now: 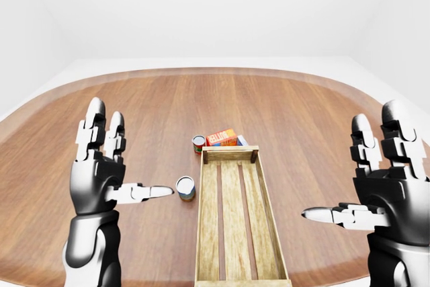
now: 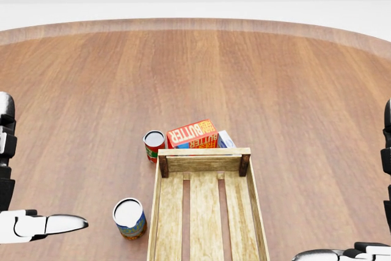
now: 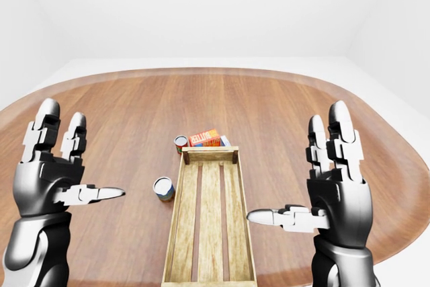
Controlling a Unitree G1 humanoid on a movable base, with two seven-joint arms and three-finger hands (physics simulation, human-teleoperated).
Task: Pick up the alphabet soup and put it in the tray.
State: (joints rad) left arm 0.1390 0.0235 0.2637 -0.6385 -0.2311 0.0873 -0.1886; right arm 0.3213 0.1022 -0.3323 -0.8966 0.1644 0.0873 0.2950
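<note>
The alphabet soup can (image 2: 129,218), with a white lid and a blue and orange label, stands upright on the wooden table just left of the wooden slatted tray (image 2: 155,212). The tray holds nothing. My left hand (image 1: 124,159) is open, fingers pointing up, thumb tip a short way left of the can and apart from it. My right hand (image 1: 356,173) is open and empty to the right of the tray, thumb pointing toward it.
A red and green can (image 2: 153,145) and an orange butter box (image 2: 193,134) lie at the tray's upper end, with a blue-white box (image 2: 226,139) behind it. The round wooden table (image 2: 275,90) stretches toward the top of the views.
</note>
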